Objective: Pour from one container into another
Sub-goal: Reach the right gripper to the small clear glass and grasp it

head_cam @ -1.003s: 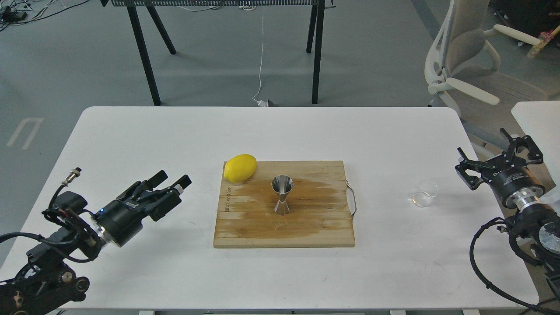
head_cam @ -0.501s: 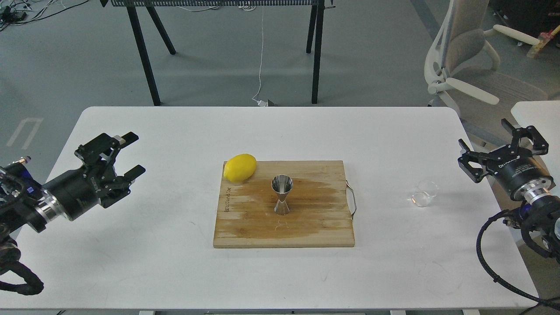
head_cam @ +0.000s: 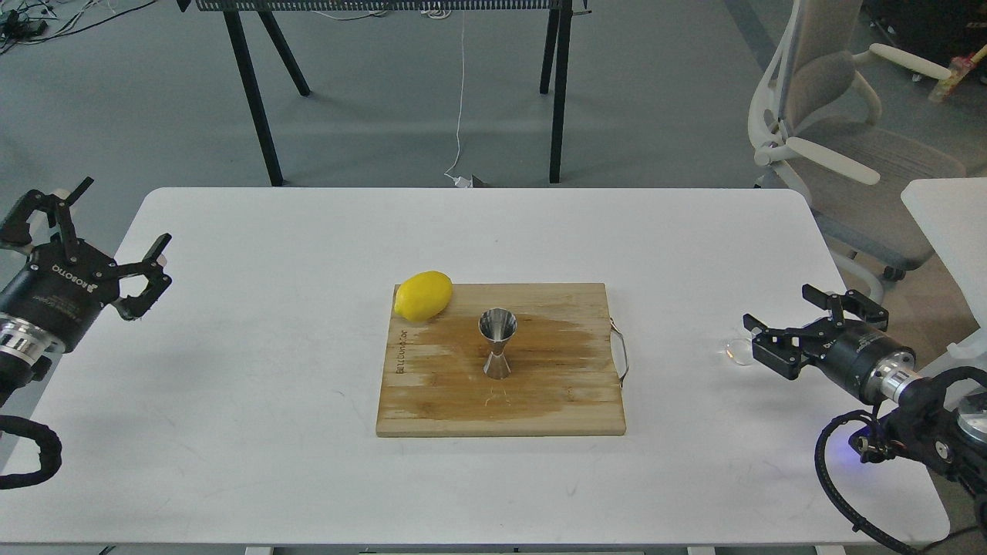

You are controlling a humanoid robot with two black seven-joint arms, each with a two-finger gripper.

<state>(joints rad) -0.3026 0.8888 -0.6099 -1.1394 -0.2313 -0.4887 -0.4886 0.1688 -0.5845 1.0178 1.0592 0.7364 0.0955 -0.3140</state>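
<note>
The shiny steel jigger (head_cam: 497, 343) stands upright near the middle of the wooden cutting board (head_cam: 555, 401). The small clear cup (head_cam: 735, 351) sits on the white table (head_cam: 308, 462) right of the board. It is faint, and my right gripper partly hides it. My right gripper (head_cam: 790, 327) is open and low over the table. Its nearer finger is still higher than the cup, not touching it, and nothing is between the fingers. My left gripper (head_cam: 126, 210) is open and empty at the table's far left edge.
A yellow lemon (head_cam: 422, 295) rests on the board's back left corner. A metal handle (head_cam: 621, 354) sticks out of the board's right side. Beyond the table are an office chair (head_cam: 833, 116), the black legs of a stand (head_cam: 254, 92) and another white table (head_cam: 948, 216).
My left gripper drew back from near the board, up to the table's left edge. My right gripper dropped and moved left toward the clear cup.
</note>
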